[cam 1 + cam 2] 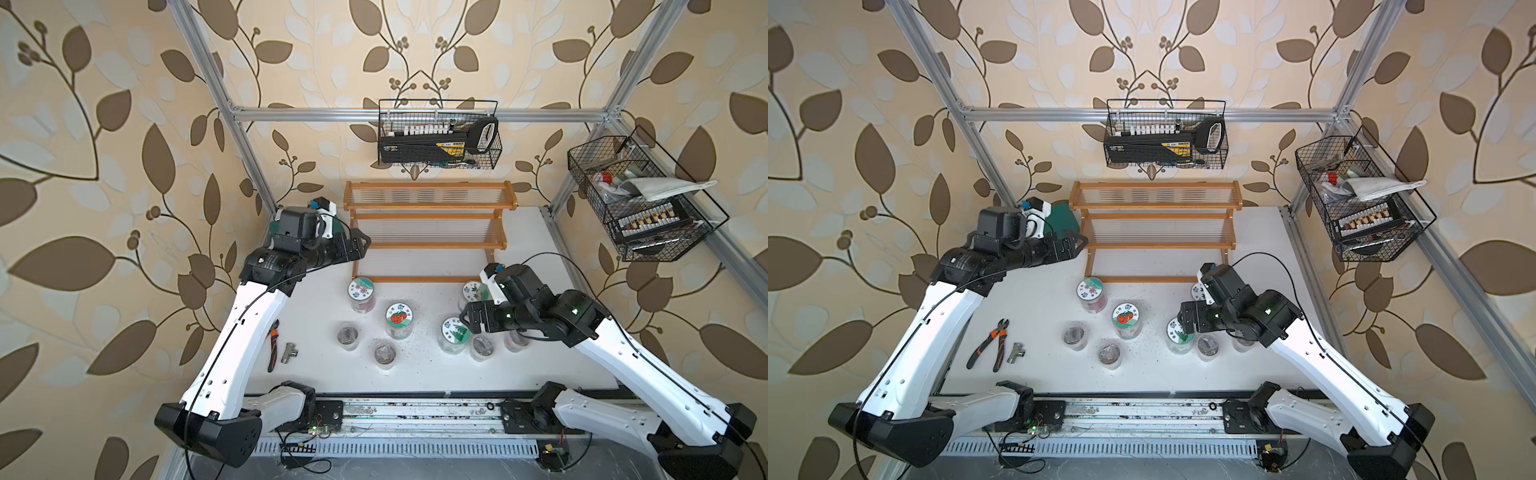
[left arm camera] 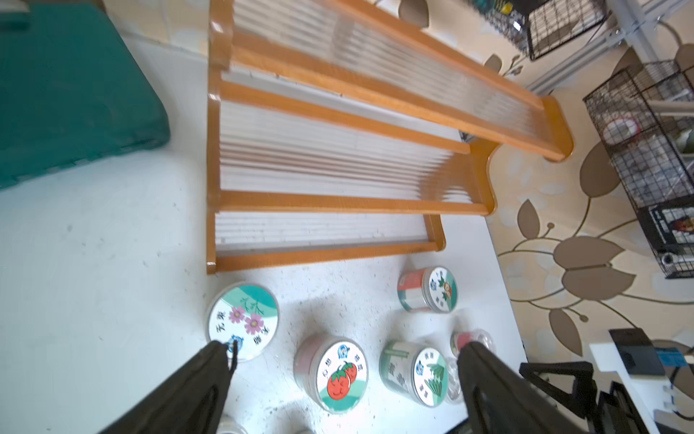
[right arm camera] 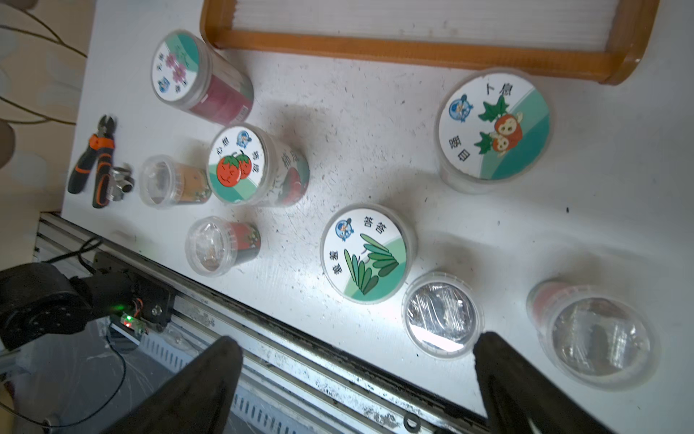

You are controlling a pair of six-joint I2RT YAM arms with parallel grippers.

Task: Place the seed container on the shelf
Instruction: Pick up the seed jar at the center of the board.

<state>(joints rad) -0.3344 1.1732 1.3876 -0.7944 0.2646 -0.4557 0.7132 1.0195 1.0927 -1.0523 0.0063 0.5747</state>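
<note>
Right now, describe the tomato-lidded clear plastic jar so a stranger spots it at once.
Start at the orange-brown wooden three-tier shelf. On the white table in front of its lowest step stands the tall clear plastic seed jar. Unlike its neighbours, its round lid shows two red tomatoes.

White worktop [image 1: 415,374] carrying an orange-brown wooden three-tier shelf [image 1: 428,216], eight clear plastic seed jars [image 1: 399,320], orange-handled black pliers [image 1: 994,336], a small metal tee fitting [image 1: 1016,353], a dark green case [image 2: 75,94].
</note>
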